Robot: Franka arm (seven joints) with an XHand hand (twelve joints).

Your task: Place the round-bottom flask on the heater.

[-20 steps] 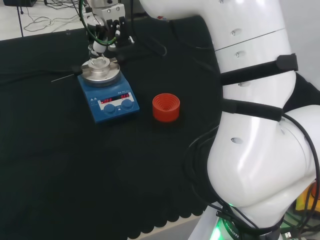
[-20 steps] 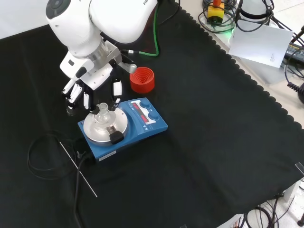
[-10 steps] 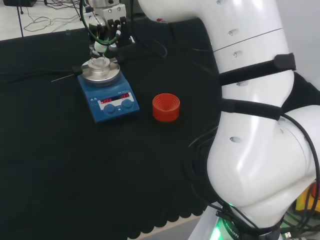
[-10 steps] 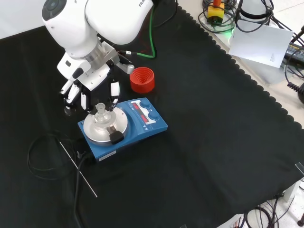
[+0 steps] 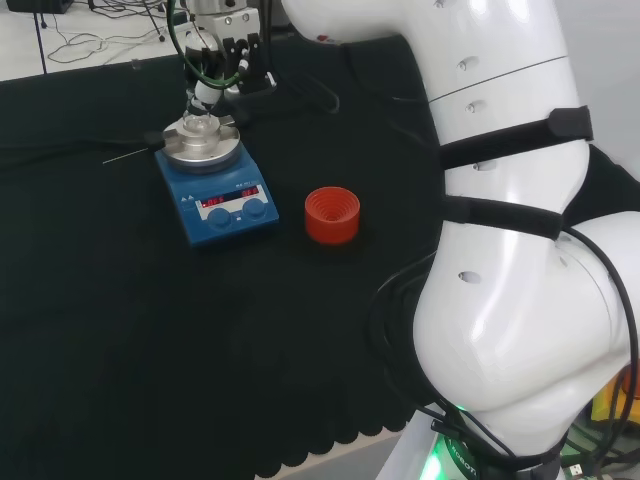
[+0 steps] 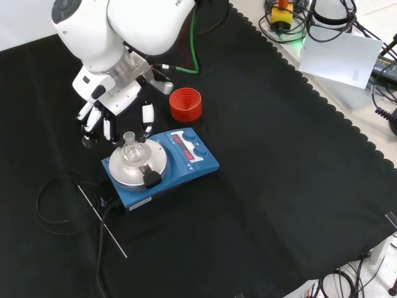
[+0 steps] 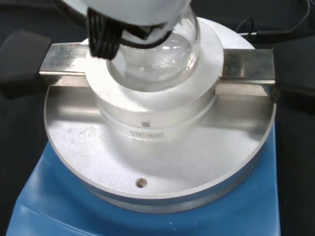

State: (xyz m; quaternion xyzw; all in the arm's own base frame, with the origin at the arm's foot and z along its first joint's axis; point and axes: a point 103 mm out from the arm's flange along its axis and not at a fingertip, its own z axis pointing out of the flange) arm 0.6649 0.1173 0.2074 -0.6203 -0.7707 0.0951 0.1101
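The round-bottom flask (image 6: 131, 148) is being carried by the metal block on the plate of the heater (image 6: 160, 166), its clear bulb (image 7: 155, 54) seated in the block's hollow and its neck standing upright in the front view. Nothing is being gripped: the hand (image 6: 115, 115) is being held just above and behind the flask in the front view, its fingers (image 6: 147, 116) hanging relaxed and apart, and a gap to the neck is being shown there (in the head view the hand (image 5: 222, 50) is partly masked by cables, so contact with the rim cannot be fully ruled out). The red ribbed stand (image 6: 186, 104) is sitting bare on the black cloth (image 6: 279, 174), near the heater's far side in the front view and to its right in the head view. The placing step is being judged as done, with release and retreat in hand. For the next move a straight lift away is being called for, so that the neck is not brushed and the flask is not tipped from its seat.
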